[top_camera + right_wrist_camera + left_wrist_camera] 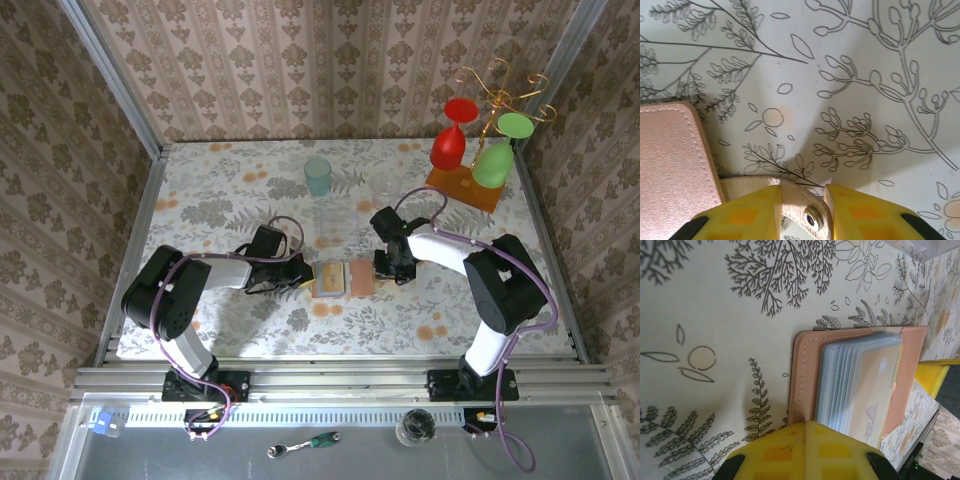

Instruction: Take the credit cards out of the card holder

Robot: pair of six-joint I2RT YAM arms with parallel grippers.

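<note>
Right gripper (802,192): its 2 yellow fingers (747,215) stand slightly apart. The tan closure strap (797,202) of the card holder (670,165), with 1 metal snap, lies between them. Whether the pads touch the strap cannot be told.

Left gripper (810,427): fingers brought together, tips at the near edge of the card holder (805,365). Whether they pinch the leather cannot be told.

In the top view, the card holder (343,279) lies open and flat on the floral table (220,200). It sits between the left gripper (303,275) and the right gripper (385,268).

The credit cards (875,390) are inside the holder's stack of clear sleeves. 1 tan card face shows on top. Other cards cannot be distinguished.
</note>
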